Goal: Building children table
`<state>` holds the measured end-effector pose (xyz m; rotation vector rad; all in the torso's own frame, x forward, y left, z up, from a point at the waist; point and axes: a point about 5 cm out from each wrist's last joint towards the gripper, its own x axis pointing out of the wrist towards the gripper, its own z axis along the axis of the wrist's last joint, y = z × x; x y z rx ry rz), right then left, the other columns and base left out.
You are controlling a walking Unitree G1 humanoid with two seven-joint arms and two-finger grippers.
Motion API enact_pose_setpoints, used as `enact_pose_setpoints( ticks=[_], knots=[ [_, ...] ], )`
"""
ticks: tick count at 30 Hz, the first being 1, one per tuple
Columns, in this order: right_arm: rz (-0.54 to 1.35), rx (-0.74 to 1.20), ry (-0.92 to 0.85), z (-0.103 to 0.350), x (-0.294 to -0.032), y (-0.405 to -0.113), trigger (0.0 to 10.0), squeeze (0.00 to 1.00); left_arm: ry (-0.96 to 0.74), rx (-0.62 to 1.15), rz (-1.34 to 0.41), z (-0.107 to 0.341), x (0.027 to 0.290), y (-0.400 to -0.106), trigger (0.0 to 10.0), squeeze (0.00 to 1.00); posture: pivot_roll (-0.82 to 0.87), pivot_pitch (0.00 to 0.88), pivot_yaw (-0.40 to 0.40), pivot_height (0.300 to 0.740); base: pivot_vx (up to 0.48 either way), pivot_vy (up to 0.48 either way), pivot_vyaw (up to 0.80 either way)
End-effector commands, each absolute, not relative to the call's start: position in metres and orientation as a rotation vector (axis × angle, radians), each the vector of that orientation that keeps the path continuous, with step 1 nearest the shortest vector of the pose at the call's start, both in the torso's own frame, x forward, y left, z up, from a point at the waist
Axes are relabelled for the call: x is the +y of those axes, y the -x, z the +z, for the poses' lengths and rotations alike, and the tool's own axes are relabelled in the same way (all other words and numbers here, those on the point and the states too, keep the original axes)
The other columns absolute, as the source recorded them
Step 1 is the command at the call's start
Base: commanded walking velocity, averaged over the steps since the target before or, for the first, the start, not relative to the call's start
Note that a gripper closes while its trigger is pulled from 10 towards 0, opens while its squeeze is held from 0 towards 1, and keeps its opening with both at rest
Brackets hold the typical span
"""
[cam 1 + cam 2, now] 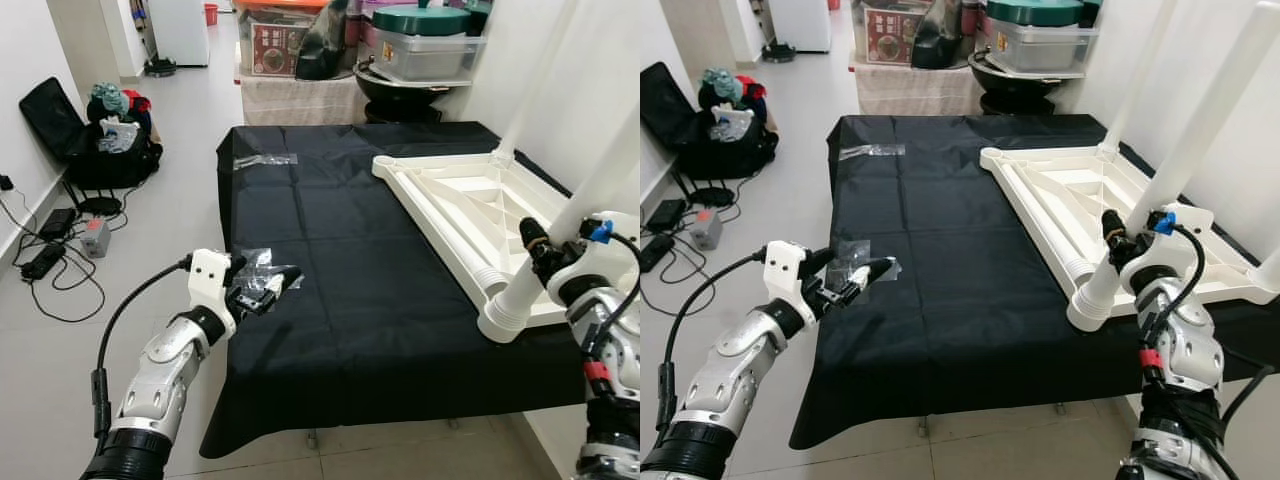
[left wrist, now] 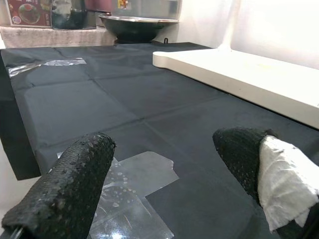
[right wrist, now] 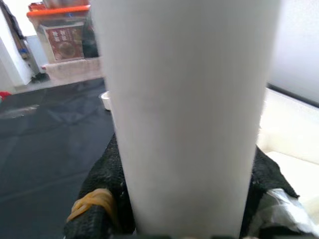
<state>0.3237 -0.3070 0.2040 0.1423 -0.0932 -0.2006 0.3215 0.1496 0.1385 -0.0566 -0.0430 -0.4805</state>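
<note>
The white children's table lies upside down on the black cloth, over on the right. From its near corner a white leg rises at a slant, and my right gripper is shut on it just above the ribbed base. In the right wrist view the leg sits between both fingers. My left gripper is open, low over strips of clear tape near the cloth's left edge. The tape lies beneath the spread fingertips.
A second leg stands upright at the table's far corner. Another strip of clear tape lies at the cloth's far left. A black bag with clothes and cables occupy the floor on the left. Storage boxes stand behind.
</note>
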Motion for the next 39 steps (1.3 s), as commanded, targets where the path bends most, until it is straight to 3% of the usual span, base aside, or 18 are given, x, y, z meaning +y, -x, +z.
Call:
enact_pose_setpoints(
  ticks=[1, 3, 4, 7, 8, 10, 12, 17, 18, 22, 23, 26, 27, 29, 30, 31, 35, 39],
  knots=[
    [-0.613, 0.021, -0.150, 0.181, -0.329, -0.309, 0.0, 0.00, 0.042, -0.032, -0.473, 0.136, 0.153, -0.320, 10.0, 0.00, 0.01, 0.000, -0.100, 0.740, 0.000, 0.000, 0.00],
    [-0.613, 0.021, -0.150, 0.181, -0.329, -0.309, 0.0, 0.00, 0.042, -0.032, -0.473, 0.136, 0.153, -0.320, 10.0, 0.00, 0.01, 0.000, -0.100, 0.740, 0.000, 0.000, 0.00],
    [-0.869, 0.068, -0.144, 0.169, -0.334, -0.291, 0.0, 0.00, 0.040, -0.030, -0.473, 0.136, 0.153, -0.320, 10.0, 0.00, 0.01, 0.000, -0.104, 0.740, 0.000, 0.000, 0.00],
    [-0.869, 0.068, -0.144, 0.169, -0.334, -0.291, 0.0, 0.00, 0.040, -0.030, -0.473, 0.136, 0.153, -0.320, 10.0, 0.00, 0.01, 0.000, -0.104, 0.740, 0.000, 0.000, 0.00],
    [-1.049, 0.115, -0.151, 0.154, -0.321, -0.272, 0.0, 0.00, 0.040, -0.030, -0.473, 0.136, 0.152, -0.319, 10.0, 0.00, 0.01, 0.000, -0.103, 0.740, 0.000, 0.000, 0.00],
    [-1.049, 0.115, -0.151, 0.154, -0.321, -0.272, 0.0, 0.00, 0.040, -0.030, -0.473, 0.136, 0.152, -0.319, 10.0, 0.00, 0.01, 0.000, -0.103, 0.740, 0.000, 0.000, 0.00],
    [-1.081, 0.205, -0.170, 0.133, -0.279, -0.259, 0.0, 0.00, 0.040, -0.030, -0.475, 0.135, 0.150, -0.319, 10.0, 0.00, 0.01, 0.000, -0.093, 0.740, 0.000, 0.000, 0.00],
    [-1.004, 0.222, -0.163, 0.131, -0.268, -0.264, 0.0, 0.00, 0.037, -0.031, -0.478, 0.136, 0.150, -0.320, 10.0, 0.00, 0.00, 0.000, -0.095, 0.740, 0.000, 0.000, 0.00],
    [-0.946, 0.232, -0.188, 0.131, -0.269, -0.270, 10.0, 0.00, 0.035, -0.032, -0.478, 0.137, 0.151, -0.320, 10.0, 0.00, 0.01, 0.000, -0.096, 0.740, 0.000, 0.000, 0.00],
    [-0.884, 0.221, -0.184, 0.134, -0.271, -0.275, 10.0, 0.00, 0.037, -0.035, -0.480, 0.138, 0.151, -0.318, 10.0, 0.00, 0.01, 0.000, -0.097, 0.740, 0.000, 0.000, 0.00],
    [-0.807, 0.146, -0.194, 0.144, -0.277, -0.279, 10.0, 0.84, 0.033, -0.034, -0.484, 0.137, 0.152, -0.314, 10.0, 0.00, 0.02, 0.000, -0.092, 0.740, 0.000, 0.000, 0.00],
    [-0.783, 0.103, -0.199, 0.149, -0.279, -0.280, 10.0, 0.84, 0.031, -0.032, -0.485, 0.137, 0.152, -0.313, 10.0, 0.00, 0.02, 0.000, -0.092, 0.740, 0.000, 0.000, 0.00],
    [-0.721, 0.084, -0.246, 0.150, -0.281, -0.283, 10.0, 1.00, 0.033, -0.031, -0.484, 0.137, 0.151, -0.313, 10.0, 0.00, 0.02, 0.000, -0.091, 0.740, 0.000, 0.000, 0.00],
    [-0.677, 0.078, -0.269, 0.152, -0.286, -0.283, 10.0, 1.00, 0.033, -0.032, -0.487, 0.138, 0.151, -0.313, 10.0, 0.00, 0.02, 0.000, -0.088, 0.740, 0.000, 0.000, 0.00],
    [-0.532, 0.057, -0.298, 0.159, -0.297, -0.284, 10.0, 0.00, 0.035, -0.035, -0.492, 0.140, 0.151, -0.313, 10.0, 0.00, 0.02, 0.000, -0.088, 0.740, 0.000, 0.000, 0.00],
    [-0.532, 0.057, -0.298, 0.159, -0.297, -0.284, 10.0, 0.00, 0.035, -0.035, -0.492, 0.140, 0.151, -0.313, 10.0, 0.00, 0.02, 0.000, -0.088, 0.740, 0.000, 0.000, 0.00],
    [-0.164, -0.017, -0.200, 0.190, -0.323, -0.272, 10.0, 0.00, 0.032, -0.030, -0.500, 0.140, 0.153, -0.314, 10.0, 0.00, 0.00, 0.000, -0.075, 0.740, 0.000, 0.000, 0.00],
    [-0.083, -0.033, -0.107, 0.206, -0.340, -0.269, 10.0, 0.00, 0.031, -0.026, -0.514, 0.139, 0.150, -0.313, 10.0, 0.00, 0.00, 0.000, -0.076, 0.740, 0.000, 0.000, 0.00]
  ],
)
